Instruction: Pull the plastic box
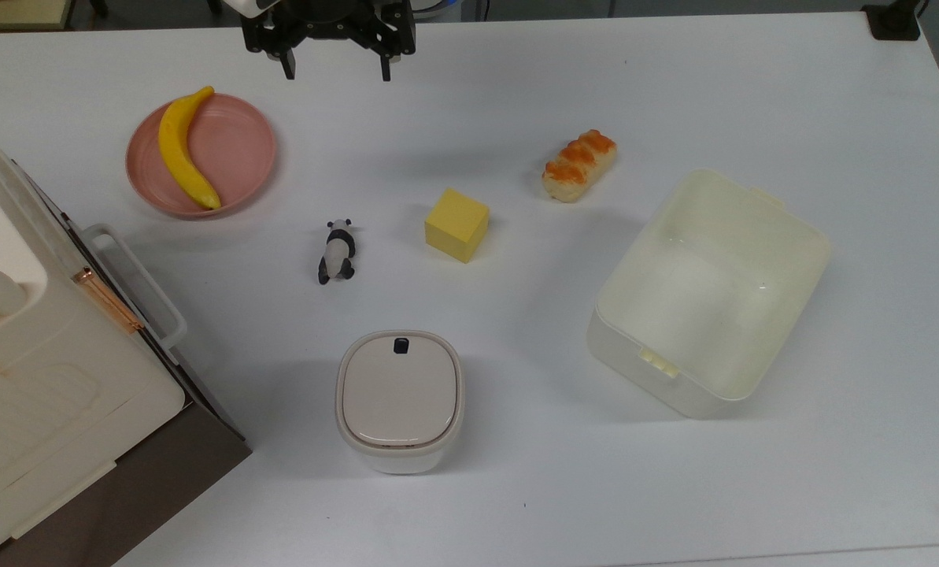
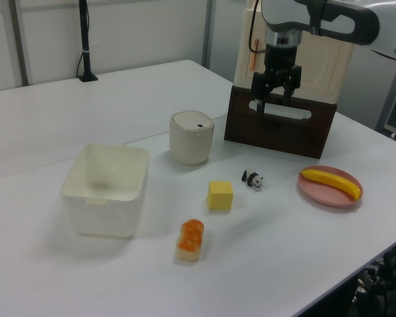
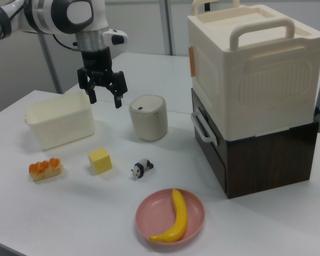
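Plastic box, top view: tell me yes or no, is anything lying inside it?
No, the plastic box is empty; its bare floor shows, and the bread lies outside on the table.

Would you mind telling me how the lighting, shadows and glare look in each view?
Top view: even light, soft shadows, a small glint inside the translucent cream plastic box. Left view: faint shadows under the box. Right view: evenly lit, without glare; the open black gripper is sharp.
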You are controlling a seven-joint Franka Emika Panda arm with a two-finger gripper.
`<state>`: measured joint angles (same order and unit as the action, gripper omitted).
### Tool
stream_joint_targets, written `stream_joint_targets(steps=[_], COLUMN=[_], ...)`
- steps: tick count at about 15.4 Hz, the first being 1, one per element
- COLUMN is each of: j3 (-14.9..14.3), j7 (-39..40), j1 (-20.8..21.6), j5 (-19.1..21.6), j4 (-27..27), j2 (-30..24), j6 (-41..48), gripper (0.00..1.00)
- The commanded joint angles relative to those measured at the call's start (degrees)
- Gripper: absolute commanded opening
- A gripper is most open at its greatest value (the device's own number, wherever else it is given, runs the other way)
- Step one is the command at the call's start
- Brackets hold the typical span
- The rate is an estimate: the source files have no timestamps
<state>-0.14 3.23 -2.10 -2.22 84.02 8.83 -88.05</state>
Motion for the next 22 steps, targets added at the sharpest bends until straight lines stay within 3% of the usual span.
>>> stream_joint_targets(steps=[1,11,13,17,22], j3=[-0.7,0.1,0.1,0.1,0.1], j7=[1.3,4.2,5.2,9.1,10.6], j1=[0.2,1.1,3.2,6.5,13.0], j5=[0.9,1.2,1.9,7.3,7.0], j4=[0.4,0.4,0.4,0.4,0.2], j2=[-0.8,1.9,2.1,3.3,5.8], j6=[0.5,-1.6,-3.7,-12.0,-20.7], gripper=[1.0,1.0,1.0,1.0,1.0])
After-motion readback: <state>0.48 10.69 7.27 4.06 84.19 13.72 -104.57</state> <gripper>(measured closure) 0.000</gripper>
